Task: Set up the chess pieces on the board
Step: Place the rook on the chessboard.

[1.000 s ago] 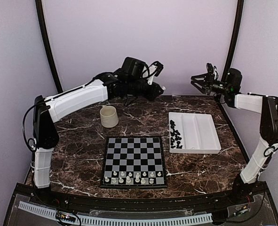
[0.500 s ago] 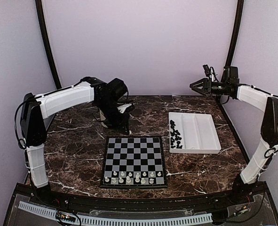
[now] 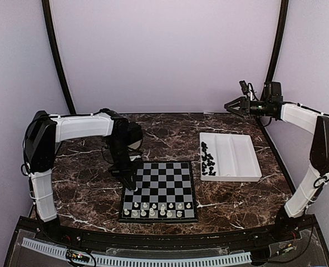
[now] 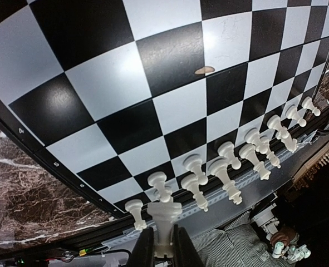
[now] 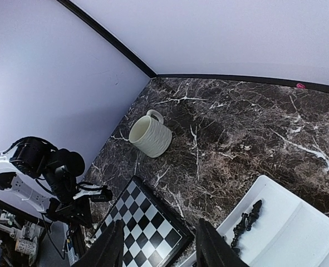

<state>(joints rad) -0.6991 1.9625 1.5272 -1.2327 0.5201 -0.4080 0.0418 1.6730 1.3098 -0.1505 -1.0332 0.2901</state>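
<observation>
Your left jaws are pinched narrow on a white chessman, held upright by its upper part over the 9 o'clock edge of the board. The other white chessmen stand packed along the 6 o'clock edge. The black chessmen lie in the white tray at the board's 2 o'clock. Your right jaws hang half open and empty, high over the counter at its far right corner.

Pick a free square in the near ranks and come down vertically. The neighbours stand close, so approach from the 12 o'clock side. Seat the base flat, open only slightly, then lift straight up.
</observation>
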